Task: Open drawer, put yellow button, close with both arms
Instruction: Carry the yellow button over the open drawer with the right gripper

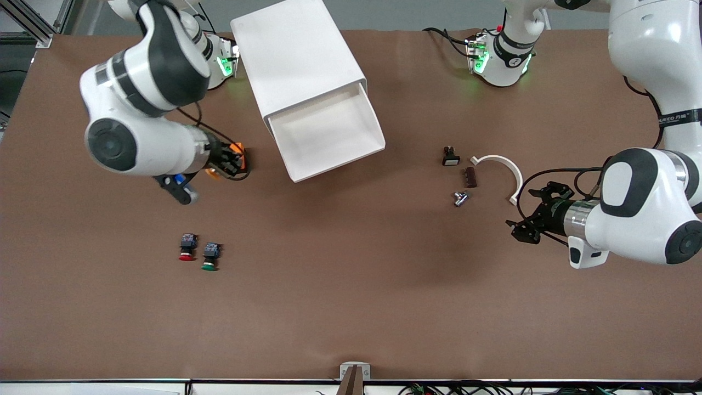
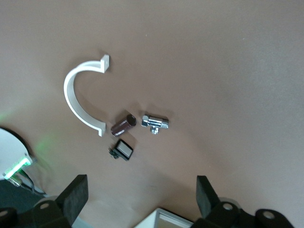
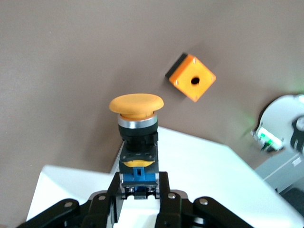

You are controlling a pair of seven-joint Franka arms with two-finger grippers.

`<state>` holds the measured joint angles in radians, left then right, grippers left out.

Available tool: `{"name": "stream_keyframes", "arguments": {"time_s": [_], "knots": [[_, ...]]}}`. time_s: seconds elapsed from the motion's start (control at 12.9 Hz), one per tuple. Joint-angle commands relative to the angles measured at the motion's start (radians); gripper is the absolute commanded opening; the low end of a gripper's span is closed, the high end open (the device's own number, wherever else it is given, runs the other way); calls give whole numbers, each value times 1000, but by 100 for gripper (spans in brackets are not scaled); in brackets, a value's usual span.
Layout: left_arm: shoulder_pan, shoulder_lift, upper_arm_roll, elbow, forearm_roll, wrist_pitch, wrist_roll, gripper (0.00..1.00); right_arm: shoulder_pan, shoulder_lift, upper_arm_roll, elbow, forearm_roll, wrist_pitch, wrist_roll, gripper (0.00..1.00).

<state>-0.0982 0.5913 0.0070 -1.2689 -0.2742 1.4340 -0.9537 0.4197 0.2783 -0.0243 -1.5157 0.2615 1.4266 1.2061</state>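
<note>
You're looking at a robotics lab: two big white arms (image 1: 142,82) bolted to a brown-covered table (image 1: 351,307), aluminium framing (image 1: 27,22) at one corner, cables (image 1: 493,388) along the edge.

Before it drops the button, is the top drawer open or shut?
Open: the drawer is pulled out of the cabinet, its white inside showing with nothing in it.

The left arm (image 1: 678,117) band reads roughly "LEED".
</note>
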Motion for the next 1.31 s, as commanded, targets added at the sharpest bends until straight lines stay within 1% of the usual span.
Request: {"name": "stream_keyframes", "arguments": {"time_s": [0.0,0.15,0.31,0.46,0.62,0.77,0.93,1.0,1.08,1.16,1.24], "knots": [[-8,-22,-5,-20,44,-9,64,99,95,-44,-14,-29,21,52,207,1],[-12,-24,-10,-21,53,-9,117,99,175,-41,-14,-34,21,141,361,1],[-18,-30,-12,-21,53,-9,130,99,243,-31,-14,-49,21,269,507,1],[-18,-28,-36,-21,53,-6,142,99,292,-30,-14,-101,22,403,588,1],[-21,-30,-55,-21,55,-6,162,100,342,-4,-14,-106,22,507,688,1],[-34,-30,-62,-21,55,-1,162,100,373,19,-14,-115,21,552,734,2],[-37,-28,-79,-23,55,3,164,100,390,21,-16,-145,21,602,751,4],[-37,-27,-100,-23,55,14,164,100,395,21,-16,-162,19,626,751,7],[-37,-24,-113,-24,55,25,164,100,396,21,-16,-172,19,636,751,13],[-37,-24,-130,-30,55,32,164,100,396,22,-16,-172,19,638,751,21],[-37,-22,-151,-33,55,45,164,100,396,22,-16,-172,19,638,751,37]]}}
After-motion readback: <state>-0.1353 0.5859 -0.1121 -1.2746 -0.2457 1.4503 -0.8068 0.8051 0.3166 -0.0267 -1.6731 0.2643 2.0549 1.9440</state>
